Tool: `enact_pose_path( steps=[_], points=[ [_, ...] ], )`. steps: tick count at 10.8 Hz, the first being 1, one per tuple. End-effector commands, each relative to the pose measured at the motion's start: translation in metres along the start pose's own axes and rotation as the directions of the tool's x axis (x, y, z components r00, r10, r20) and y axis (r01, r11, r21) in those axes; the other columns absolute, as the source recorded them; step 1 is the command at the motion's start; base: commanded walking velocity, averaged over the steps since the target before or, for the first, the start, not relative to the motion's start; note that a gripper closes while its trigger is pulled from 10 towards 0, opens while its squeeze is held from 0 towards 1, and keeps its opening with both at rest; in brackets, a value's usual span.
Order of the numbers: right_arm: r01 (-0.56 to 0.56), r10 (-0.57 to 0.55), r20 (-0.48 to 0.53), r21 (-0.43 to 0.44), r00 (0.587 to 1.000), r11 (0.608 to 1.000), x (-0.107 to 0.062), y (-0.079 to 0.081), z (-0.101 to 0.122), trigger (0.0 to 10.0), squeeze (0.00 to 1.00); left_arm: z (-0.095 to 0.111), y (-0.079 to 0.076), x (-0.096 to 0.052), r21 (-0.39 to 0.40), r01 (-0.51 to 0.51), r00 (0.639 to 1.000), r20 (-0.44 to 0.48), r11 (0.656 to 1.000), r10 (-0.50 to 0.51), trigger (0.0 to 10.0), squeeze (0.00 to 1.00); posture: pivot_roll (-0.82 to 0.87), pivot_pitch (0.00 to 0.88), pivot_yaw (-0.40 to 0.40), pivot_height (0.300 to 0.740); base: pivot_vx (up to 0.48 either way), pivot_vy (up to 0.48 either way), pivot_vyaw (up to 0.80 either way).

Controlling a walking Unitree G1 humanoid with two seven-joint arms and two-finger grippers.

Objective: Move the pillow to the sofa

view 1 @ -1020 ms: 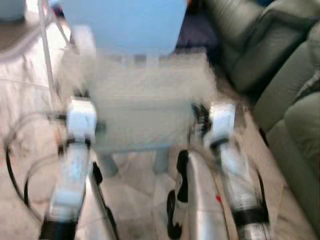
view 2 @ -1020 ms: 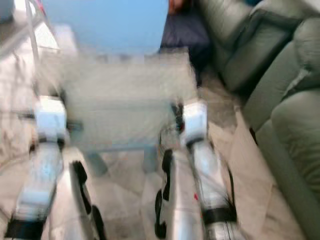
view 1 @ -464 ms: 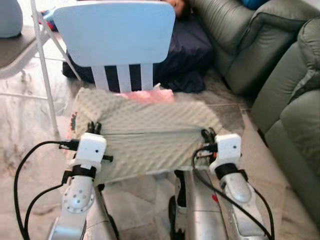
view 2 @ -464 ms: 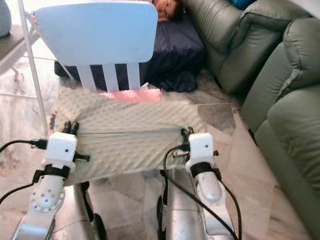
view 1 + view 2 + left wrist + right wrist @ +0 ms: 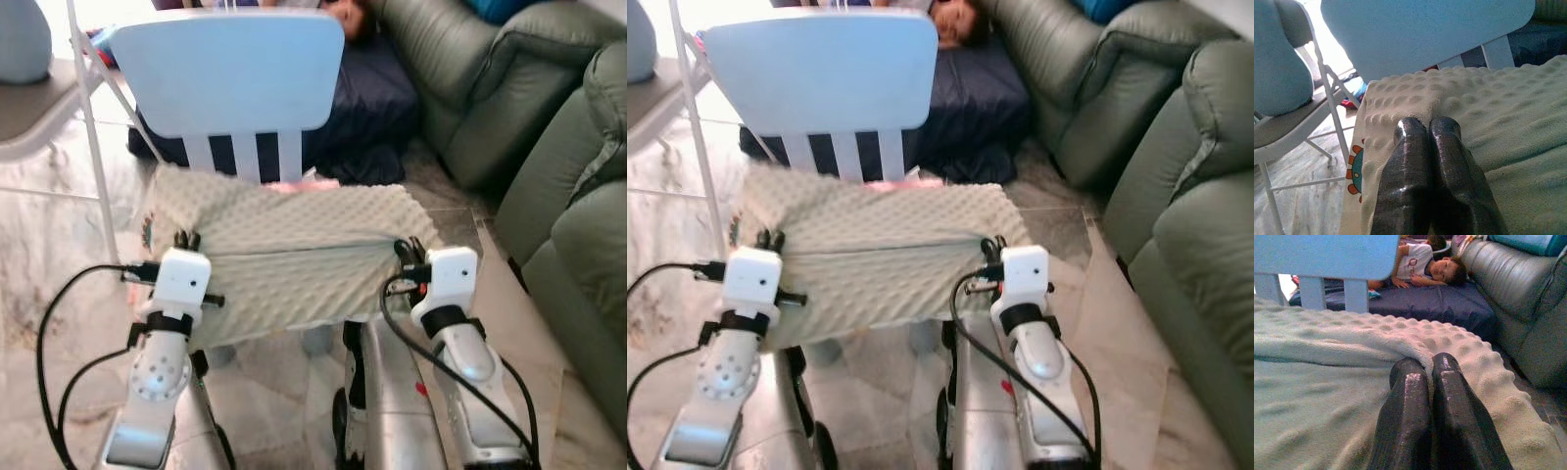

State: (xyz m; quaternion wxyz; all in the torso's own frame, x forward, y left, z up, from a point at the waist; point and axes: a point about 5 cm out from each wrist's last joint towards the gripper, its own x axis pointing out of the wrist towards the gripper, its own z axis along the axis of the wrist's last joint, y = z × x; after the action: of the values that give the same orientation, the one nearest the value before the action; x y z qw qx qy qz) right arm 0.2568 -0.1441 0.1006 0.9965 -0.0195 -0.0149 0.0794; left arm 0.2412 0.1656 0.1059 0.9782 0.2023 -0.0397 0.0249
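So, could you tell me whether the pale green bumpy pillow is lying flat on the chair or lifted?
Cannot tell. The pale green bumpy pillow sags between the left pincer and right pincer, hiding the light blue chair's seat.

one pillow [image 5: 284, 259], two chairs [image 5: 230, 73], one sofa [image 5: 549, 147].

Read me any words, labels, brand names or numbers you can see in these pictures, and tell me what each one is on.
Print on the shirt of the person lying on the dark mattress: a few red letters, too small and blurred to read.
Pillow: no words; just a round orange and teal sun-like design at its edge.
Blue chair: no label.
Left gripper and right gripper: no markings.
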Motion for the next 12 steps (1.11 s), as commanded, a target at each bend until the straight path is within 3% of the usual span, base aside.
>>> enact_pose_path(
  steps=[1, 4, 7, 9, 12],
  points=[
    [0.065, -0.065, 0.012, 0.001, 0.998, 0.998, 0.0, -0.016, 0.004, 10.0, 0.0, -0.003, 0.011, 0.002, 0.018, -0.068, 0.998, -0.009, 0.998, 0.068, 10.0, 0.0, -0.02, 0.043, -0.059, 0.539, 0.0, 0.0, 0.0],
    [0.019, -0.019, 0.004, 0.013, 1.0, 1.0, 0.005, -0.013, 0.004, 10.0, 0.0, -0.009, 0.015, 0.008, 0.017, -0.111, 0.991, -0.068, 0.994, 0.112, 10.0, 0.0, 0.0, 0.048, -0.069, 0.598, 0.0, 0.0, 0.0],
    [-0.013, 0.013, 0.014, 0.021, 1.0, 1.0, 0.012, -0.008, 0.006, 10.0, 0.0, -0.005, 0.009, 0.013, 0.005, -0.101, 0.993, -0.054, 0.995, 0.101, 10.0, 0.0, 0.0, 0.044, -0.071, 0.651, 0.0, 0.0, 0.0],
    [-0.045, 0.045, 0.024, 0.012, 0.999, 0.999, 0.01, -0.005, 0.006, 10.0, 0.0, -0.009, -0.002, 0.016, 0.017, -0.061, 0.995, -0.082, 0.998, 0.062, 10.0, 0.0, -0.01, 0.042, -0.073, 0.656, 0.0, 0.0, 0.0],
    [-0.007, 0.006, 0.028, 0.023, 1.0, 1.0, 0.016, -0.011, 0.006, 10.0, 0.0, -0.009, -0.001, 0.02, 0.02, -0.069, 0.996, -0.056, 0.997, 0.07, 10.0, 0.0, -0.01, 0.021, -0.074, 0.703, 0.0, 0.0, 0.0]
  ],
)
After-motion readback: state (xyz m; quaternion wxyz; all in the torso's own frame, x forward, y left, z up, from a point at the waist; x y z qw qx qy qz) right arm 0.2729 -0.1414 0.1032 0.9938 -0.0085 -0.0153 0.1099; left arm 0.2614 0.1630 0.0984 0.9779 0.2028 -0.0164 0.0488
